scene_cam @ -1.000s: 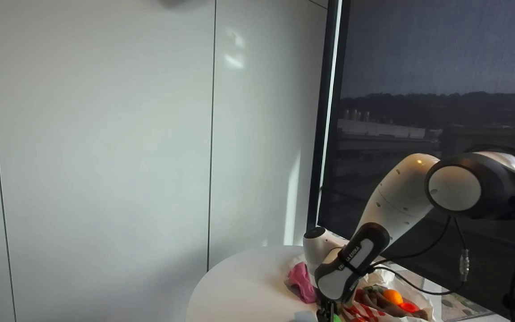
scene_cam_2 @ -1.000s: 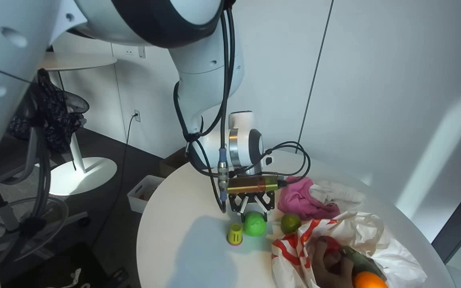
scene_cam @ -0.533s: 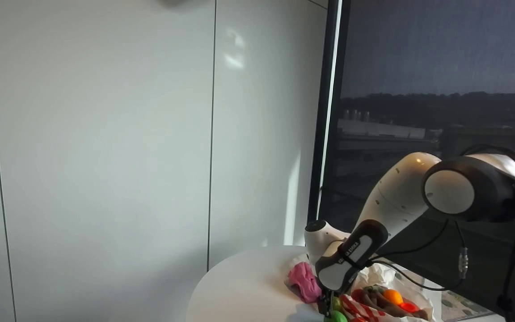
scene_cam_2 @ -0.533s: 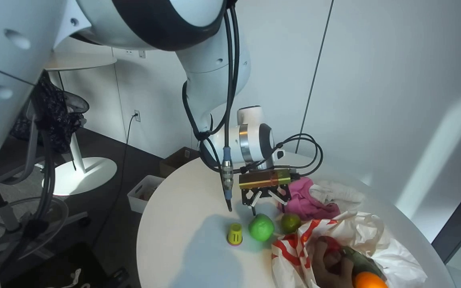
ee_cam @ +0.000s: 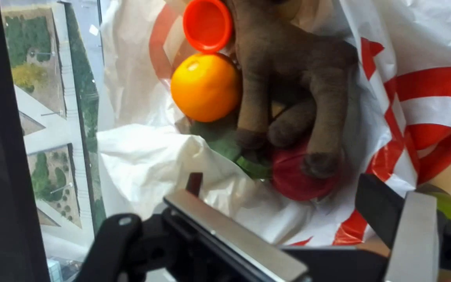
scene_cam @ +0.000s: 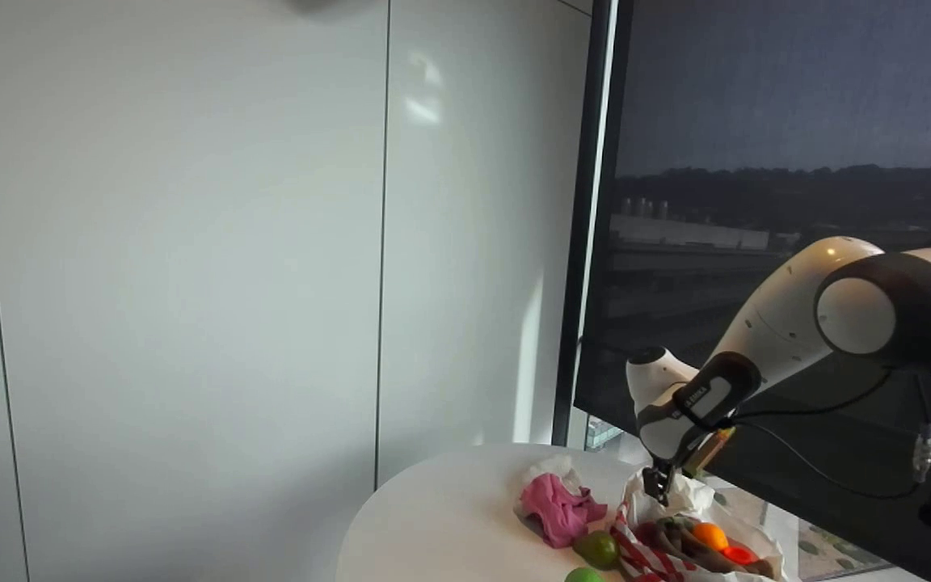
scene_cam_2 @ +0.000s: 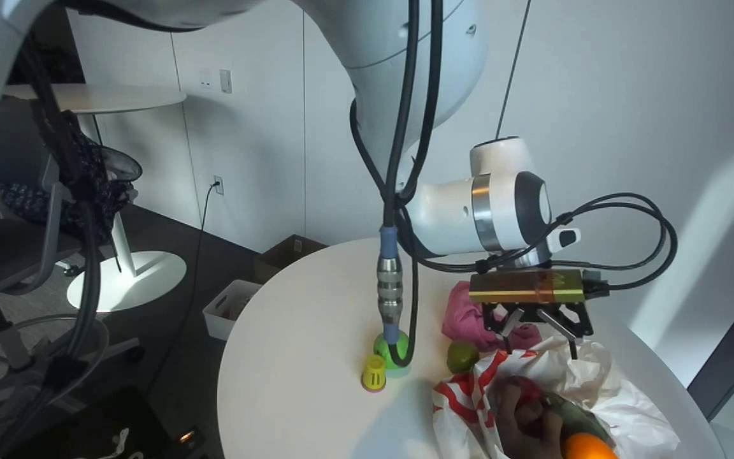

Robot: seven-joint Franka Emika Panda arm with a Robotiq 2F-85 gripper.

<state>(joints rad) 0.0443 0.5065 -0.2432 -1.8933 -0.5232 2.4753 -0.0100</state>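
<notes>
White table (scene_cam_2: 303,331): my pincer (scene_cam_2: 540,350), empty and spread wide, has moved right to hang above the plastic bag (scene_cam_2: 634,411), leaving the round green object (scene_cam: 584,575) ungripped.

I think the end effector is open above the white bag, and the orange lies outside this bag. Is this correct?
Not quite: the orange lies inside the bag, as the wrist view shows. The end effector is open above the bag.
</notes>
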